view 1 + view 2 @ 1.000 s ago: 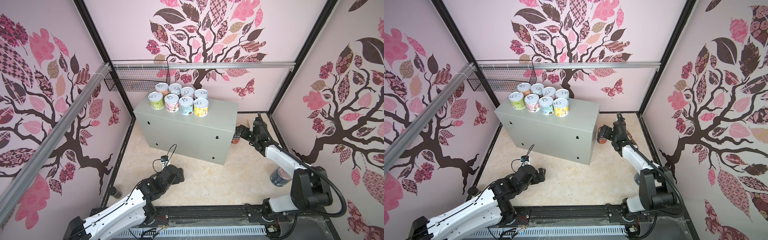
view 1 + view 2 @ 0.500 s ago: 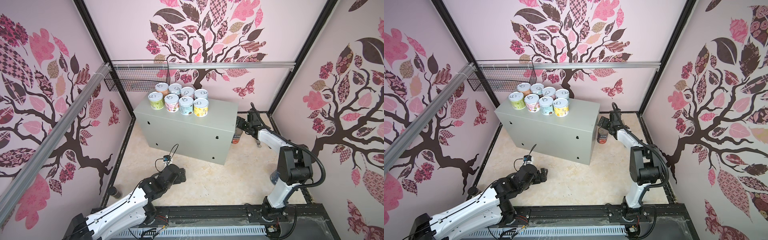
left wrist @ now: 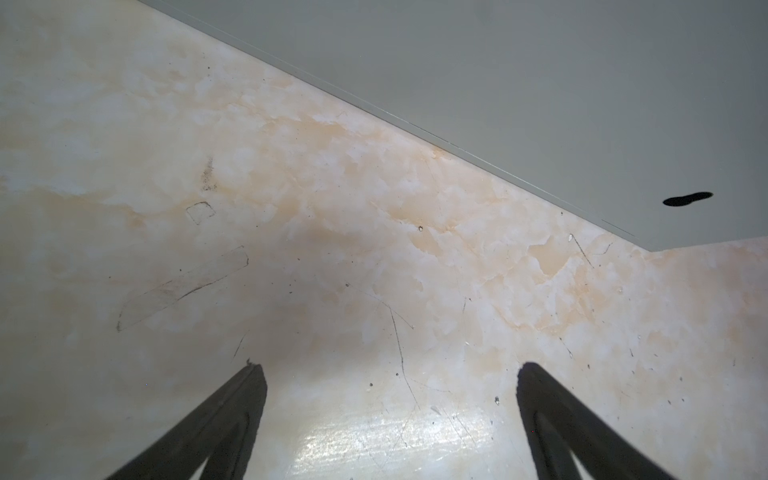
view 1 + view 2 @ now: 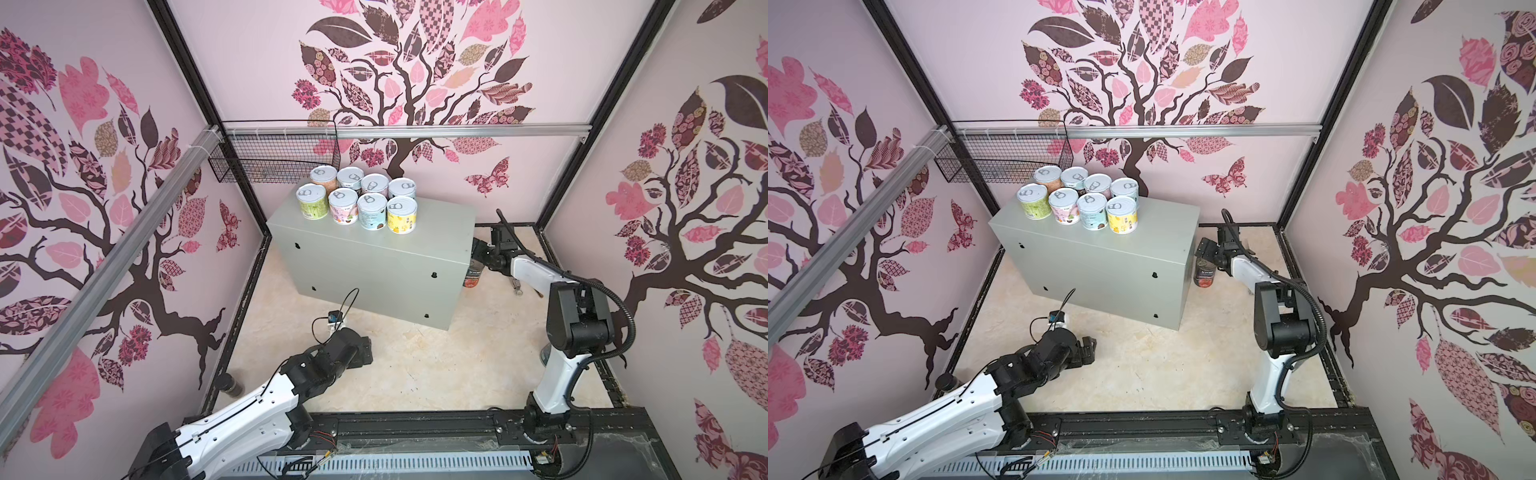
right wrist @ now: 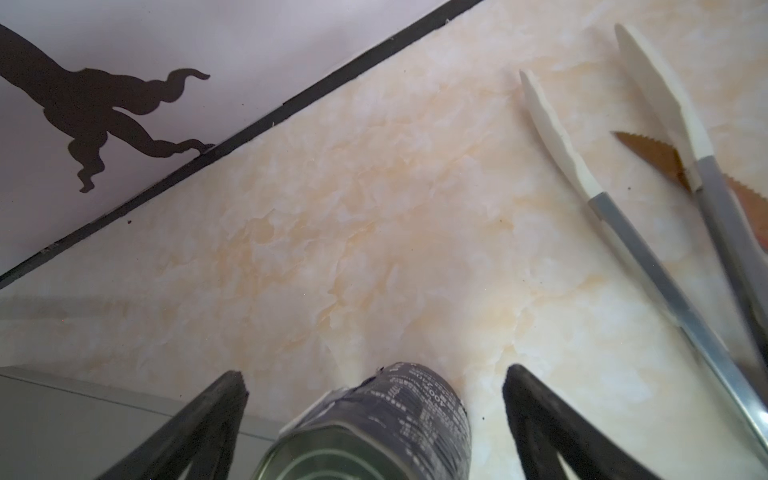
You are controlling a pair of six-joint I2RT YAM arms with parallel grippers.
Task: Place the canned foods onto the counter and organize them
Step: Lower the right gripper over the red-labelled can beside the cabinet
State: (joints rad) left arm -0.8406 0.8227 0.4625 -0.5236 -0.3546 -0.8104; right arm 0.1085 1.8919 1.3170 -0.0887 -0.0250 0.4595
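Eight short cans [image 4: 359, 199] [image 4: 1081, 201] with pale pull-tab lids stand in two rows on the left end of the grey counter [image 4: 374, 266] [image 4: 1100, 266]. A taller dark-labelled can [image 4: 472, 277] [image 4: 1205, 276] [image 5: 399, 415] stands on the floor at the counter's right end. My right gripper [image 4: 478, 249] [image 4: 1204, 249] [image 5: 374, 374] hangs just above it, open, a finger on either side of the can and not touching it. My left gripper [image 4: 365, 351] [image 4: 1088, 347] [image 3: 390, 368] is open and empty, low over the floor in front of the counter [image 3: 540, 83].
Grey tongs [image 5: 623, 216] [image 4: 515, 286] with white tips lie on the floor beside the right gripper, over a brown serrated knife [image 5: 648, 160]. A black wire basket [image 4: 270, 162] [image 4: 1000, 158] hangs on the back rail behind the counter's left end. Walls enclose the floor on three sides.
The right arm has folded upright while its gripper stays at the dark can and settles over it. The left gripper has stayed in place. Both stay open.
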